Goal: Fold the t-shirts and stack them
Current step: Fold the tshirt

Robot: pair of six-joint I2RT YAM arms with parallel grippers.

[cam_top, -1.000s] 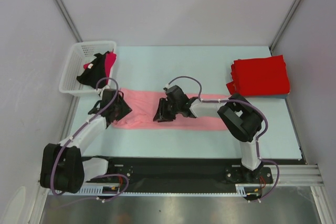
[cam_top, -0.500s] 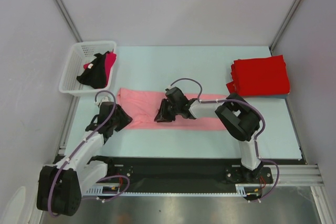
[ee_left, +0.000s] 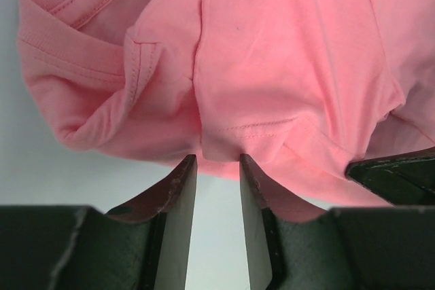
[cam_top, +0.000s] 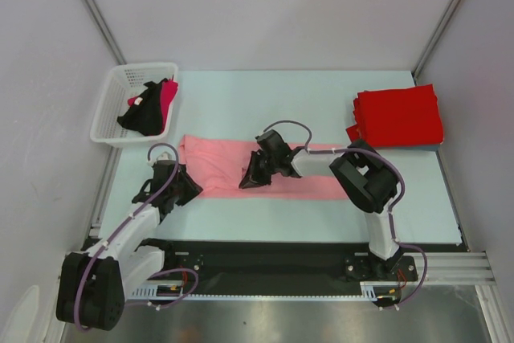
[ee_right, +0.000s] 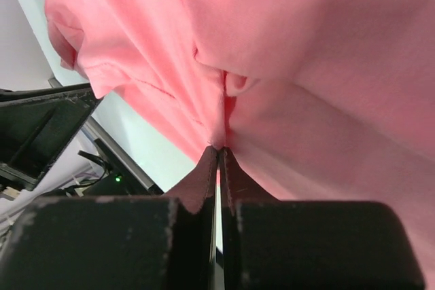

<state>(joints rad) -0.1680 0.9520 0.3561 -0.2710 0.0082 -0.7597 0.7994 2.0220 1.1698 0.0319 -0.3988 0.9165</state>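
Note:
The salmon pink t-shirt (cam_top: 217,158) lies in a long strip across the middle of the table. My right gripper (cam_top: 249,181) is at its near edge, shut on a pinch of the pink cloth (ee_right: 326,45), which bunches at the fingertips (ee_right: 219,147). My left gripper (cam_top: 191,190) is at the shirt's near left corner, open and empty. In the left wrist view its tips (ee_left: 216,161) just reach the hem of the shirt (ee_left: 272,52). A folded stack of red t-shirts (cam_top: 399,114) lies at the far right.
A white lattice basket (cam_top: 104,118) stands at the far left, holding dark and magenta cloth (cam_top: 148,106). The black rail (cam_top: 265,259) with the arm bases runs along the near edge. Grey walls close in the left, back and right.
My left gripper has drawn back off the shirt's left end toward the near edge, and that end now lies uncovered. My right gripper has closed on the cloth, shifting slightly.

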